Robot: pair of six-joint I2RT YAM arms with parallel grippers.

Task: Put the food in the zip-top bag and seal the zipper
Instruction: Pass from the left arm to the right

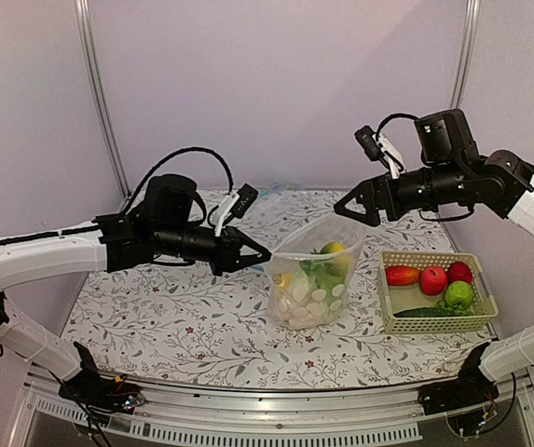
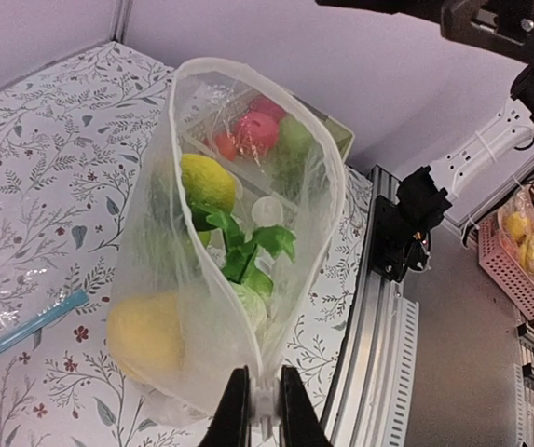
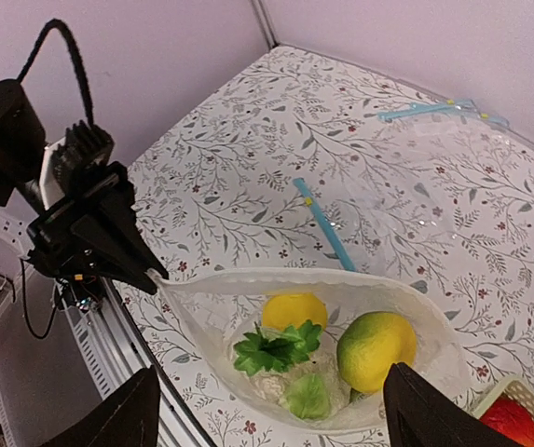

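**Dotted bag upright, mouth gaping, pinched at its left corner**

The zip-top bag point(image 1: 315, 253) stands mid-worktop point(image 1: 155, 317). It is thin, limp film, probably light and slippery, and likely sags if let go. The best holds are the two mouth corners, then along the zipper, which is unsealed.

- Left gripper point(image 1: 259, 253): jaws clamped together on the bag's left mouth corner.
- Right gripper point(image 1: 352, 212): jaws wide apart, holding nothing, just above the right rim.

The food point(image 3: 376, 349) inside looks like light, hard toy plastic that is apt to roll.

Counts:
- One dotted bag.
- In the bag: two yellow pieces, one leafy green sprig point(image 3: 276, 349), and white cauliflower point(image 1: 306, 303) at the bottom. The full total is unclear.
- In the basket point(image 1: 439, 326), right of the bag: three red fruits point(image 1: 432, 279), one green fruit point(image 1: 458, 295), one cucumber point(image 1: 425, 313).
- On the far side: two blue strips point(image 3: 322, 223) on clear film. Cannot tell if that is one spare bag or two.
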